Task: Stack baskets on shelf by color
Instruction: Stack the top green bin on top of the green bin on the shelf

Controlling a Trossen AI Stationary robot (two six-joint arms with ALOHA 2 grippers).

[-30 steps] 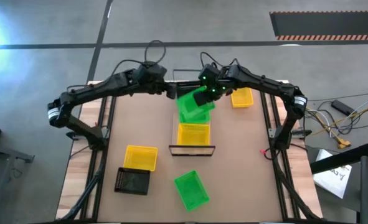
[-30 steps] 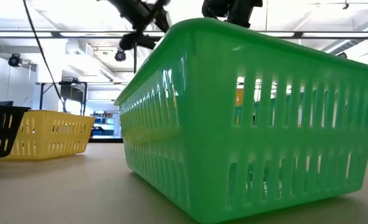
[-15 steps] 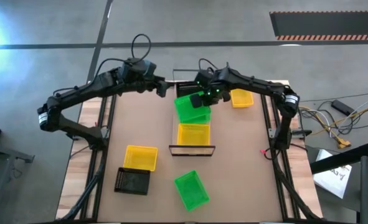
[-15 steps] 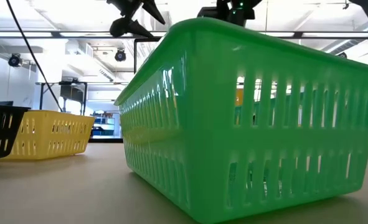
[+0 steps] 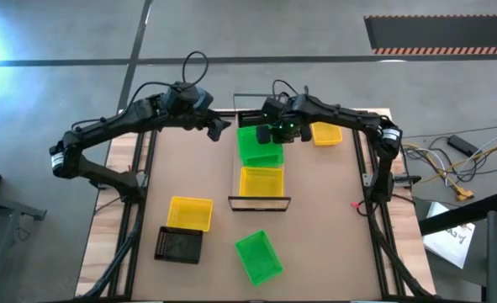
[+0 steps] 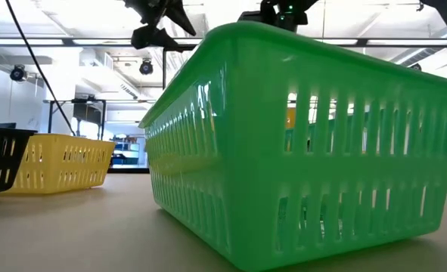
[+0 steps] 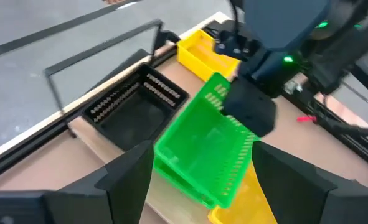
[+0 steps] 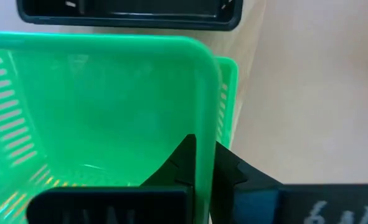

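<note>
Overhead, the right tool (image 5: 271, 135) is clamped on the rim of a green basket (image 5: 257, 145) that sits on the shelf (image 5: 260, 202), between a black basket (image 5: 250, 120) at the far end and a yellow basket (image 5: 261, 181) at the near end. The left tool (image 5: 220, 130) hovers just beside the shelf with its fingers apart, holding nothing. On the desk (image 5: 315, 227) lie a second yellow basket (image 5: 190, 213), a second black basket (image 5: 179, 245), another green basket (image 5: 257, 257) and a third yellow basket (image 5: 325, 133).

At desk height, that near green basket (image 6: 299, 143) fills the frame, both arms showing above its rim.

From the left wrist, the held green basket (image 7: 205, 152) appears nested on another green one, beside the black basket (image 7: 134, 109).

From the right wrist, the two fingers (image 8: 230, 171) pinch the green wall (image 8: 203, 124).
</note>
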